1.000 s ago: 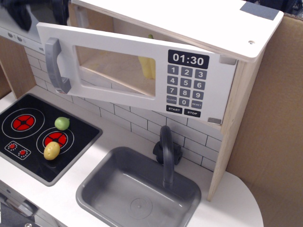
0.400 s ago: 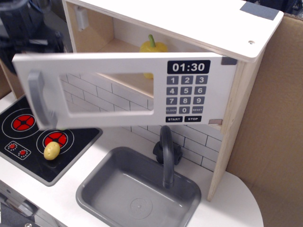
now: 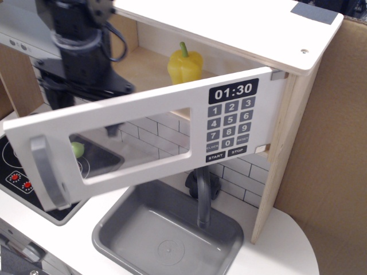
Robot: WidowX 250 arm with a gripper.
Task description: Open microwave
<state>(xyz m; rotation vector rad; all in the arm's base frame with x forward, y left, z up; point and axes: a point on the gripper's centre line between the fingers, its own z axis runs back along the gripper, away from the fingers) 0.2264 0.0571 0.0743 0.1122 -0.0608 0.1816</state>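
Note:
The microwave [image 3: 241, 34] is a wooden box with a white top. Its white door [image 3: 143, 112] stands swung far open toward me, hinged at the right. The door carries a clear window, a grey curved handle [image 3: 46, 172] at its left end, a black clock display [image 3: 233, 90] and a grey keypad [image 3: 229, 129]. A yellow toy pepper [image 3: 184, 63] stands inside the open cavity. My black arm reaches down at the upper left, behind the door. My gripper [image 3: 110, 127] is mostly hidden by the door's top edge, so I cannot tell how its jaws stand.
A grey sink [image 3: 114, 240] with a dark faucet [image 3: 202, 197] lies below the door. A black stove top [image 3: 17, 177] is at the left, with a green toy [image 3: 77, 149] seen through the window. A cardboard wall [image 3: 332, 143] stands at the right.
The door has swung much further open, its handle end moving down and toward me. The arm has moved right and now stands behind the door. The pepper inside is now mostly in view.

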